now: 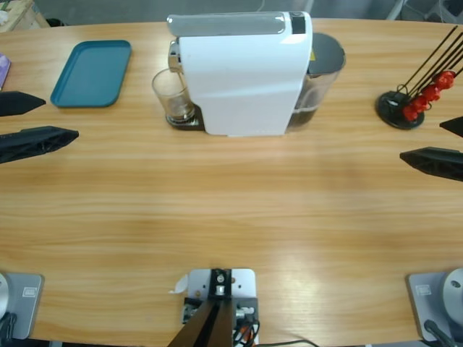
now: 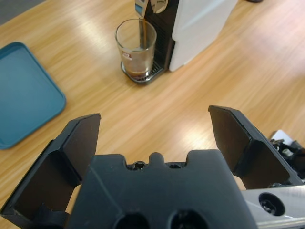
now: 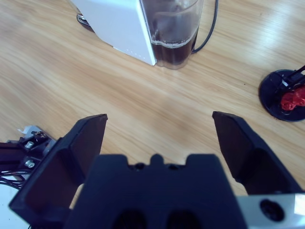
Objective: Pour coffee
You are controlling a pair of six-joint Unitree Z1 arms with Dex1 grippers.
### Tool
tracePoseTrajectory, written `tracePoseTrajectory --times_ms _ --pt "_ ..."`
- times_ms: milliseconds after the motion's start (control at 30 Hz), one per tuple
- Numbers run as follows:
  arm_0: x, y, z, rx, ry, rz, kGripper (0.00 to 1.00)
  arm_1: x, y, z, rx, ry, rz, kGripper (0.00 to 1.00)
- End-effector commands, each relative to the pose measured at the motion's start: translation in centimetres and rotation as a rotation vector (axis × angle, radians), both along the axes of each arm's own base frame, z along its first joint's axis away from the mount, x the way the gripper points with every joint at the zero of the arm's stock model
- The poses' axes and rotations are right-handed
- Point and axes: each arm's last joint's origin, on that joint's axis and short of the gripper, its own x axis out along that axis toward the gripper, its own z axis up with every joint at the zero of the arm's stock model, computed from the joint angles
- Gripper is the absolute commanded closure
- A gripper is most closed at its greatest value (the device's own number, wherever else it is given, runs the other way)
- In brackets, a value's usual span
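Note:
A clear glass (image 1: 173, 97) (image 2: 136, 47) stands on the drip grate of the white coffee machine (image 1: 242, 76) (image 2: 200, 24), under its spout. A thin dark stream of coffee (image 2: 142, 31) runs from the spout into the glass, and a shallow brown layer lies at the bottom. My left gripper (image 1: 61, 118) (image 2: 155, 116) is open and holds nothing. It hovers at the table's left side, well short of the glass. At the right side my right gripper (image 1: 421, 141) (image 3: 159, 119) is also open with nothing in it, facing the machine's water tank (image 3: 171, 28).
A teal tray (image 1: 92, 72) (image 2: 24, 95) lies at the back left. At the back right a black pod stand (image 1: 401, 108) (image 3: 283, 98) holds small red pods. The machine's black cable (image 3: 209, 28) trails behind the tank.

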Motion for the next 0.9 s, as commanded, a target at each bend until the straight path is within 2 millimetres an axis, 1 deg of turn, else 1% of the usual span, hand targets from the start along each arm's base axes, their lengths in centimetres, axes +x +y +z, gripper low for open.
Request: tracePoseTrajectory --times_ms 33,900 --pt "0.4 -0.56 -0.24 0.013 0.022 -0.029 0.004 0.06 -0.11 0.11 0.007 0.008 -0.025 0.0" --pt "0.44 -0.59 -0.27 0.014 0.02 -0.03 0.004 0.01 -0.13 0.06 0.015 0.014 -0.032 0.0"
